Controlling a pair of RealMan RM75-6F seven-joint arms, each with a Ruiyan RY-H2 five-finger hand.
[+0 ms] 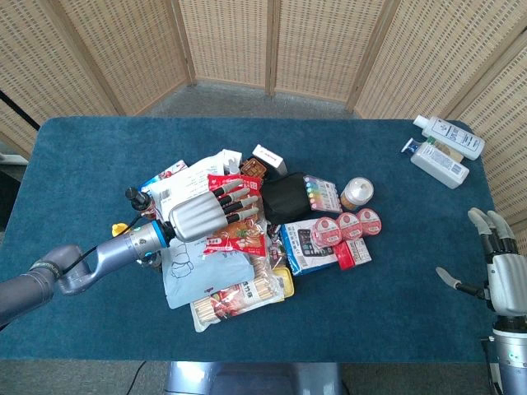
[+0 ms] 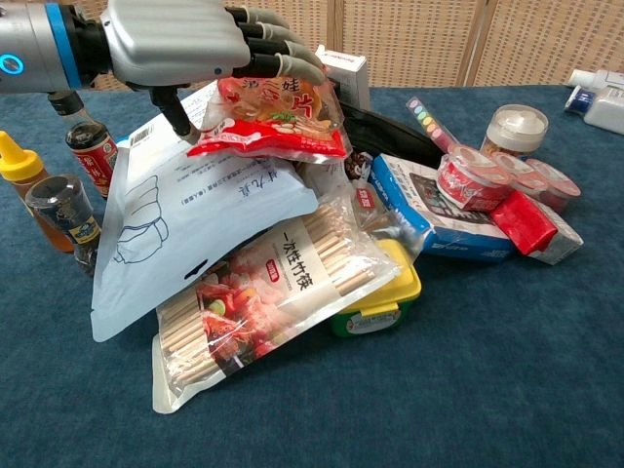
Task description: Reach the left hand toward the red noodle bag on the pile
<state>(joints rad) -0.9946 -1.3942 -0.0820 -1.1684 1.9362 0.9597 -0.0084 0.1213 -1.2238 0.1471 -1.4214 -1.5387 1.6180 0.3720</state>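
- Nearest to me, below my left hand (image 2: 180,44), lies a bag of sticks (image 2: 263,302) with a yellow box (image 2: 390,297) tucked under its far corner.
- A big white bag (image 2: 185,214) leans just under that hand, and its thumb points down at the bag's top.
- My left hand is on top of the red noodle bag (image 2: 278,117). Its fingers (image 2: 278,49) are spread and lie flat across the bag's upper part. I cannot tell if they press on it, and they are not curled around it.
- The red noodle bag sits at the top of the pile, tilted, on the white bag.
- Beside the wrist stand a yellow-capped bottle (image 2: 21,185), a dark sauce bottle (image 2: 86,136) and a small jar (image 2: 58,210).
- Past the fingertips are a black pouch (image 1: 284,197) and a white box (image 1: 268,158).
- My right hand (image 1: 502,276) rests well apart from the pile at the table's (image 1: 99,148) edge, fingers spread, holding nothing.
- Two white bottles (image 1: 445,148) lie far beyond it.
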